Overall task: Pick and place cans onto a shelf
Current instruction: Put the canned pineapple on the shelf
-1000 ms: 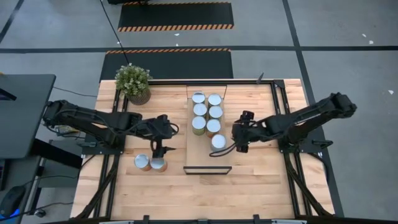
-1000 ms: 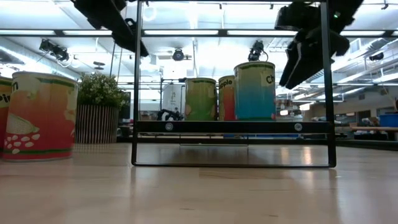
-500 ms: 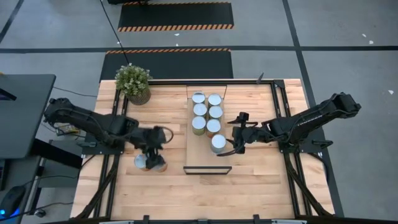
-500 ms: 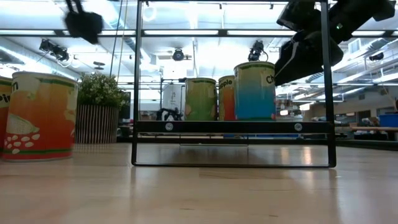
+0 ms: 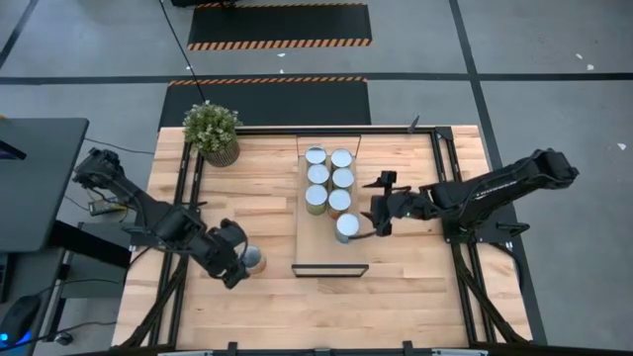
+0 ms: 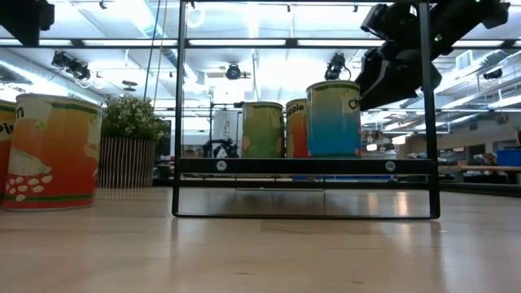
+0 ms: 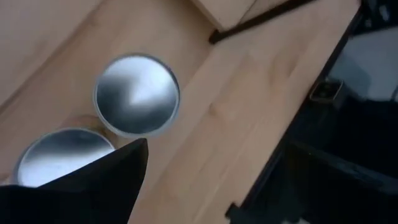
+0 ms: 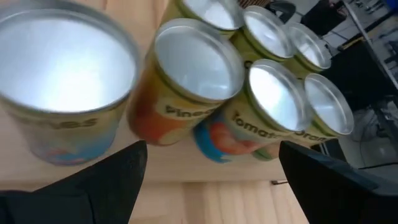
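two cans (image 5: 255,260) stand on the bench (image 5: 415,287), off the shelf (image 5: 329,259), directly under the nearer left hand (image 5: 233,267); its fingers are parted. the right hand (image 5: 374,220), released, hangs beside the shelf's seven cans.

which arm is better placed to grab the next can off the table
Left. Its tool hangs right over the two silver-topped tins standing on the wooden tabletop, while the right tool sits beside the light-wood shelf board, by tins already placed.
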